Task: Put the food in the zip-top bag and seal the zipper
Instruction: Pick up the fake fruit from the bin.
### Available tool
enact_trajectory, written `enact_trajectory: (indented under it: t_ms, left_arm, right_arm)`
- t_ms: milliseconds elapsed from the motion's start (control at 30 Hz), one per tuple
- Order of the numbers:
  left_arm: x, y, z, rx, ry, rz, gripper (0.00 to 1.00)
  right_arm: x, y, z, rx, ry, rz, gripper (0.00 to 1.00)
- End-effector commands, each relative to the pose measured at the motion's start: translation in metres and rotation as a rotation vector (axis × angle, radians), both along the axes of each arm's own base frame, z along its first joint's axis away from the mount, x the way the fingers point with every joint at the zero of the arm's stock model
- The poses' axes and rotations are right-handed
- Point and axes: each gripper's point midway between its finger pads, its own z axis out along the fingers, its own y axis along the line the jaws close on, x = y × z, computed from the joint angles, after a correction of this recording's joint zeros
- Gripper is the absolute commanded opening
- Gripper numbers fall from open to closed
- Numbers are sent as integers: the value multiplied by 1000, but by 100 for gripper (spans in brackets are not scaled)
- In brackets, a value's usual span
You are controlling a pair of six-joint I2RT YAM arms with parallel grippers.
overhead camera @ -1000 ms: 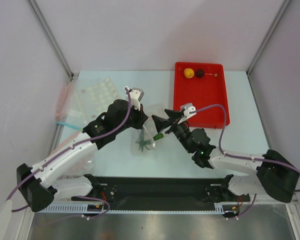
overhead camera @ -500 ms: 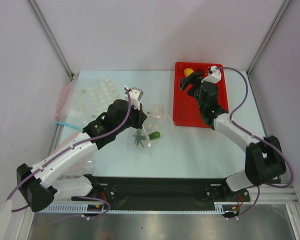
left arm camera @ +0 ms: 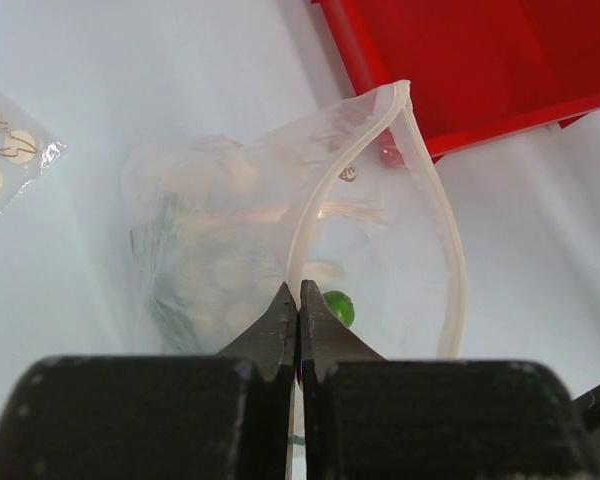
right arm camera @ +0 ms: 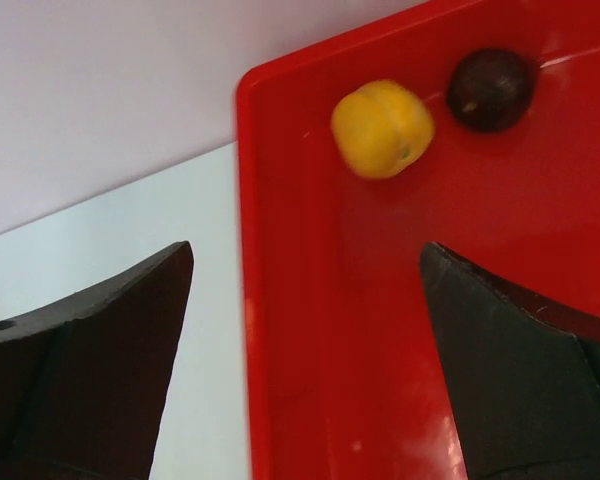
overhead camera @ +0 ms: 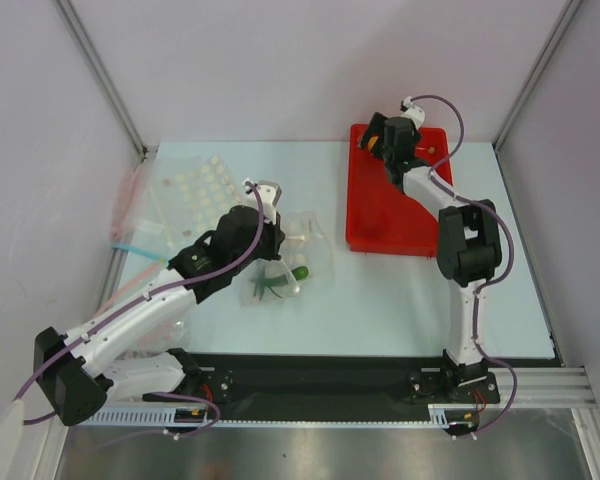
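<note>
Dotted clear zip-top bag (left arm camera: 212,228) lies at 8 o'clock from the red plastic tray (overhead camera: 400,212). The left tool (left arm camera: 298,300) is closed tight on its rim, so the mouth stands open for food. The right tool (right arm camera: 305,258), wide open and empty, hovers by the yellow lemon-like ball (right arm camera: 382,128), probably to take it.

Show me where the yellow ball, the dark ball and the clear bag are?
yellow ball (right arm camera: 382,128): right wrist view, its rounded middle.
dark maroon ball (right arm camera: 490,90): right wrist view, its centre.
zip-top bag (left arm camera: 220,230): left wrist view, its dotted side wall.
</note>
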Motion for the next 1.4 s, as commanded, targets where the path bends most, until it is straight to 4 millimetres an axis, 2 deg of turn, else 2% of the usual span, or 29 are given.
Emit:
enact_trajectory:
  t_ms: [0,33,100,233,300,367,400,433,467,500,567,767,800,867,933,967,1033,1133,1200,1233,1267,1300,1367]
  left_arm:
    - [10,0,10,-16,-51,19,0]
    - [11,-1,9,-12,-50,16,0]
    - [12,-2,8,-6,-49,20,0]
    - [13,-1,7,0,-48,25,0]
    - [12,0,9,-4,-52,25,0]
    - [12,1,9,-6,-55,26,0]
    - [11,1,11,-10,-59,26,0]
    - [11,2,11,-8,-60,27,0]
    - [12,2,11,-8,-63,31,0]
    - [12,3,10,-3,-64,36,0]
    - [14,4,7,6,-60,44,0]
    - [18,3,4,22,-60,49,0]
    - [20,3,3,29,-61,57,0]
    - [21,4,1,43,-53,62,0]
    - [22,3,2,42,-56,61,0]
    - [22,4,3,42,-59,62,0]
    - [23,4,3,44,-62,67,0]
    - [23,5,4,45,-65,69,0]
    - [23,4,4,46,-65,67,0]
    - [23,4,4,46,-65,67,0]
    - [23,4,3,48,-63,67,0]
    - [24,4,3,48,-63,68,0]
    - [24,5,4,47,-66,71,0]
  right_arm:
    - [27,-25,-9,-73,7,-12,100]
    - [35,-27,-5,-112,-10,-5,100]
    - [42,-25,-11,-156,-9,13,100]
    - [56,-29,-38,-236,0,27,100]
    - [63,-27,-39,-267,-26,51,100]
    - [67,-26,-57,-283,6,55,100]
    - [74,-24,-43,-284,-20,55,100]
    - [77,-24,-48,-289,-7,56,100]
    - [78,-25,-65,-296,34,53,100]
    - [85,-27,-57,-290,9,27,100]
    - [85,-29,-73,-302,45,22,100]
    - [100,-37,-74,-329,-6,-25,100]
    - [102,-39,-83,-334,2,-23,100]
    - [108,-37,-82,-335,-29,-6,100]
    - [110,-36,-94,-345,-20,5,99]
    - [115,-34,-85,-340,-46,11,98]
    - [117,-33,-88,-331,-44,16,97]
    - [120,-33,-87,-307,-54,6,90]
    - [122,-34,-85,-279,-60,-1,80]
    - [123,-36,-84,-268,-65,1,74]
    - [124,-34,-85,-254,-68,19,57]
    - [124,-34,-86,-235,-69,22,47]
    - [125,-31,-82,-218,-78,48,33]
